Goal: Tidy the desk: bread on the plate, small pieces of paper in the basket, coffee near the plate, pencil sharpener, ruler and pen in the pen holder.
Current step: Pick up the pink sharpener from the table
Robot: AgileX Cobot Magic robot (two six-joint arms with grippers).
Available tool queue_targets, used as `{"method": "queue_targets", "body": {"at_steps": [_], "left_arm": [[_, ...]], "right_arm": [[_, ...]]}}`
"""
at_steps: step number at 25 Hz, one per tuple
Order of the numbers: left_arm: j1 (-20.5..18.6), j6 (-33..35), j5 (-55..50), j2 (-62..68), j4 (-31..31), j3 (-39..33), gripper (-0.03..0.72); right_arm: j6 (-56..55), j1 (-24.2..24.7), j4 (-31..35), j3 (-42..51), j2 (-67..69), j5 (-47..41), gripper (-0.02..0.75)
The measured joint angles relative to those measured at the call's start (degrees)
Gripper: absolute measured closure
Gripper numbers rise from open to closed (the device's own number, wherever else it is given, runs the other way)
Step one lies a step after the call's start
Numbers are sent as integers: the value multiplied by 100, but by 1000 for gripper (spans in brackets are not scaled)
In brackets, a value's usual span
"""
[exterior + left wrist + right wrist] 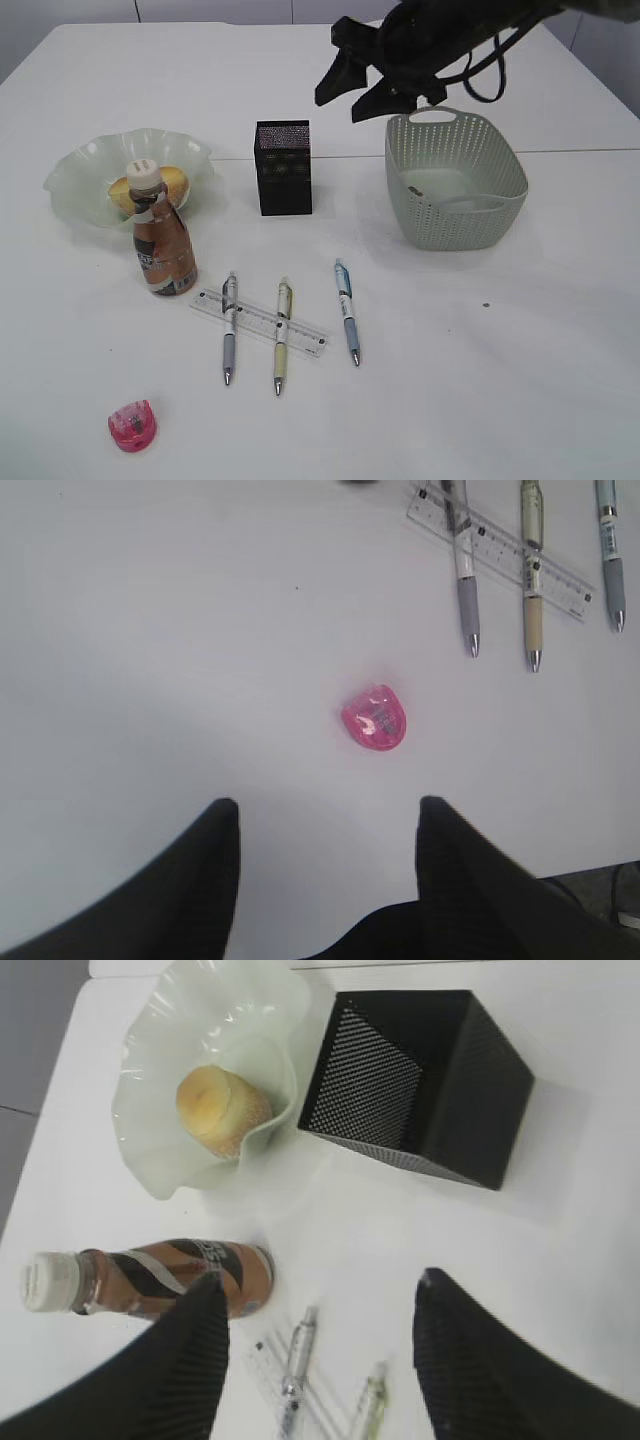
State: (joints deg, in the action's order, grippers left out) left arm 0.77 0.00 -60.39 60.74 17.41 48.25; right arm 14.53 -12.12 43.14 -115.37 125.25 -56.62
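The bread (173, 183) lies on the green plate (70, 178), with the coffee (163, 243) upright just in front. Two pens (229, 330) lie across the clear ruler (262, 324) at mid-desk, with a third beside it. The pink pencil sharpener (375, 718) sits alone, just ahead of my open, empty left gripper (328, 805). My right gripper (338, 105) hangs open and empty, high beside the basket (460, 225) and behind the black pen holder (284, 167). Below it lie the bread (222, 1110), pen holder (420, 1090) and coffee (160, 1278). The small pieces of paper are out of view.
The white desk (500, 350) has a seam running across it behind the pen holder and basket. A tiny dark speck (486, 305) lies on its right part. The right arm's cables loop above the basket's far rim.
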Motion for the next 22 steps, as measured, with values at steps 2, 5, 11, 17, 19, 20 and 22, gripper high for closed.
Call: {"method": "queue_targets", "body": {"at_steps": [2, 5, 11, 17, 19, 20, 22], "left_arm": [[0, 0, 28, 0, 0, 0, 272], [0, 0, 126, 0, 0, 0, 272], [0, 0, 230, 0, 0, 0, 272], [0, 0, 320, 0, 0, 0, 272], [0, 0, 320, 0, 0, 0, 272], [0, 0, 320, 0, 0, 0, 272], [0, 0, 320, 0, 0, 0, 272]], "right_arm": [[-455, 0, -710, 0, -263, -107, 310], [-1173, 0, -1820, 39, -709, -236, 311], [-1453, -4, -2802, 626, -1647, -675, 311], [-1453, -13, -3355, 1723, -2322, -853, 311], [-1487, -13, -3544, 2160, -2586, -863, 311], [-1531, -13, -3668, 2421, -2744, -863, 311], [-1614, -13, -3893, 2935, -3053, -863, 311]]}}
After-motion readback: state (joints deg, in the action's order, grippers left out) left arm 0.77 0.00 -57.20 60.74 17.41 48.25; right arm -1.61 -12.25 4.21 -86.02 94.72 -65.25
